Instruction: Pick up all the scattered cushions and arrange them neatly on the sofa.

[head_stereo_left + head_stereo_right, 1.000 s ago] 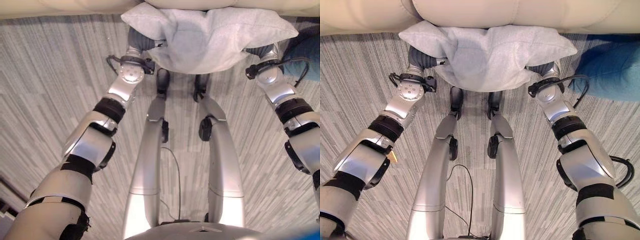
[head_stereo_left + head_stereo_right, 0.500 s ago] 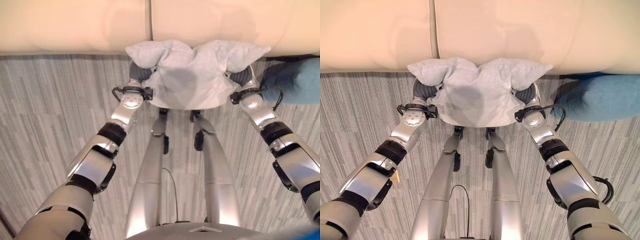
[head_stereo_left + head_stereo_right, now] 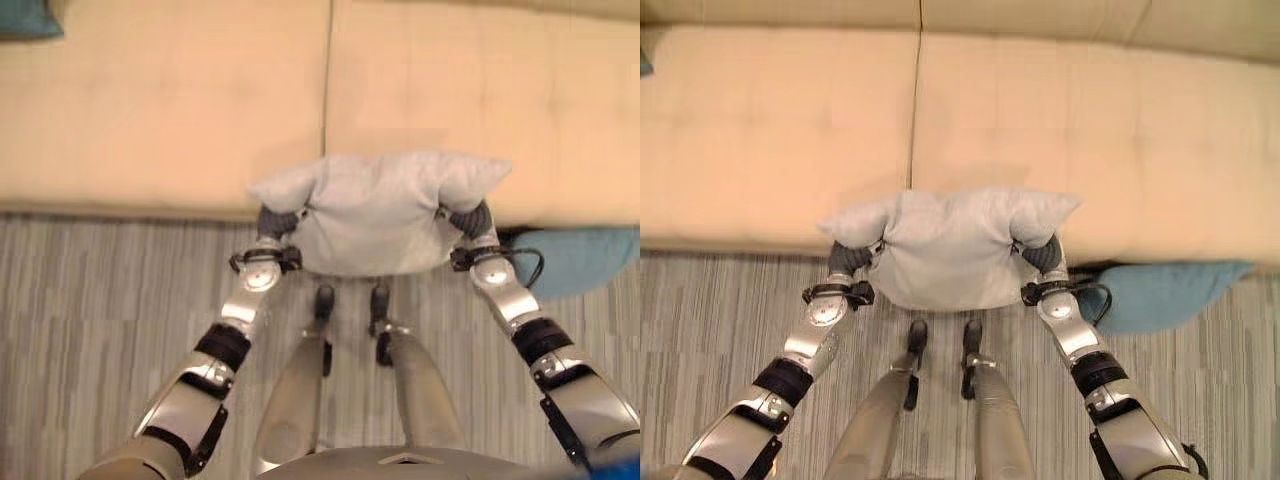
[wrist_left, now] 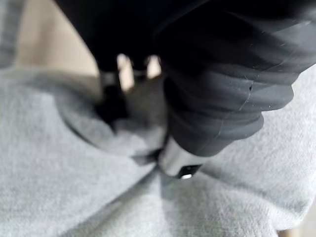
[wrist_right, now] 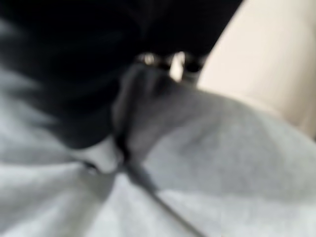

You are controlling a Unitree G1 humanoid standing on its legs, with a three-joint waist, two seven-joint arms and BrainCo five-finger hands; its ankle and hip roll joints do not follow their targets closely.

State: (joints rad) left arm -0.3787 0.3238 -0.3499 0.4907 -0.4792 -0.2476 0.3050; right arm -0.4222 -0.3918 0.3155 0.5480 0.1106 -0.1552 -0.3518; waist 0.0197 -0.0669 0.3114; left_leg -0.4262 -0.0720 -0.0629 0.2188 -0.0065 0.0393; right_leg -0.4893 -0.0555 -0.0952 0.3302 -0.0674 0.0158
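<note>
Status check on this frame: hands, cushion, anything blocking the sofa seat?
Left hand and right hand both gripping the grey cushion, held over the sofa's front edge. Seat ahead unobstructed. Teal cushion on floor, robot's right.

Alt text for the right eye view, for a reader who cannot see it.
Both hands, the left robot hand and right robot hand, grip a grey cushion by its sides over the beige sofa front edge. A teal cushion lies on the floor.

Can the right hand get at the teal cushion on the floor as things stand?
Probably not yet. The right hand and the left hand both grip the grey cushion. The teal cushion lies on the floor beside the right arm, against the sofa.
</note>
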